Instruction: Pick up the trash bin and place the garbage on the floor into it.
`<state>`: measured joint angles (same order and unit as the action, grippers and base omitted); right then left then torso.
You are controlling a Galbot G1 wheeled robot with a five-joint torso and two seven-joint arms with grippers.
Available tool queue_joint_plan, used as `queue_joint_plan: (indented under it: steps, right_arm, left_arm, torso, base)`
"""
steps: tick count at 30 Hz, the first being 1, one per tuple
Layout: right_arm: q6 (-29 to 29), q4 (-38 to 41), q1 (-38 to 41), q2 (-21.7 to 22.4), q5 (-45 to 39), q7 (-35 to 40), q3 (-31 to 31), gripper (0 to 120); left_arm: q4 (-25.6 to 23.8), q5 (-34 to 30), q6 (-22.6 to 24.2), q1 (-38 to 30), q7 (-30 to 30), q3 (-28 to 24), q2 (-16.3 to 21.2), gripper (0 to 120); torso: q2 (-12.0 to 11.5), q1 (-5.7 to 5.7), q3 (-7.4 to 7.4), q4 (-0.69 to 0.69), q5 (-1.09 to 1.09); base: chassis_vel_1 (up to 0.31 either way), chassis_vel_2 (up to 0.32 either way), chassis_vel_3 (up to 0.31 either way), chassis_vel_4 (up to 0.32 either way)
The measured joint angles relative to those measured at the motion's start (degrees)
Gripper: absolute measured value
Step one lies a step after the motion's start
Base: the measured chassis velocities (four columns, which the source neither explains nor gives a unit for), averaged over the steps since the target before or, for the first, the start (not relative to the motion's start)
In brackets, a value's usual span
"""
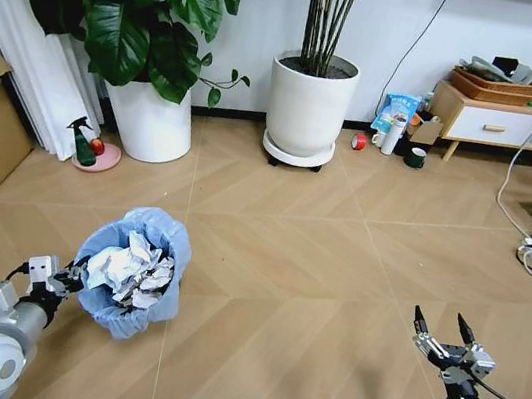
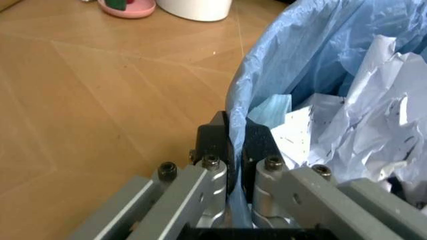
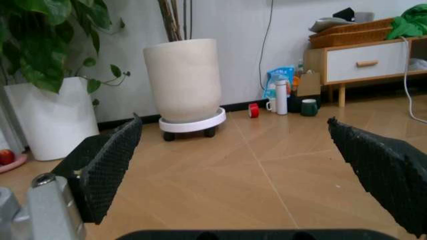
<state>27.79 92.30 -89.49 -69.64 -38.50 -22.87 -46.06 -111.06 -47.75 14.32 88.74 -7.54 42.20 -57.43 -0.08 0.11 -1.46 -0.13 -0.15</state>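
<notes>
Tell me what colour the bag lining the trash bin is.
Light blue; the trash bin bag shows best in the head view, its rim pinched by the left gripper.

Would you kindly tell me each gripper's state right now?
Left gripper: shut on the rim of the small trash bin lined with a light-blue bag.
Right gripper: open, holding nothing.

The floor (image 1: 317,258) is light brown wood, with planks in a herringbone pattern. The trash bin (image 1: 131,274) has a light blue, crinkly plastic bag, and the garbage (image 1: 133,272) inside it is white crumpled paper. The left pincer (image 2: 231,142) has black pads (image 2: 213,140) on silver metal. The right pincer (image 1: 444,327) has black fingers (image 3: 107,160) with a fine grid texture. At twelve o'clock, the two plant pots (image 1: 309,105) are white with dark green leaves.
</notes>
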Motion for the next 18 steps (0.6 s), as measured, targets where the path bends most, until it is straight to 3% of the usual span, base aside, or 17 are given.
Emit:
queue_joint_plan:
  steps: [18]
  right_arm:
    - [-0.1,-0.3,0.2,0.6,0.2,0.0,0.5,100]
  left_arm:
    - [-0.2,-0.6,0.1,-0.1,-0.5,-0.4,0.4,0]
  torso:
    - [0.0,0.00,0.00,0.00,-0.01]
  base:
    - [0.208,-0.209,-0.209,0.217]
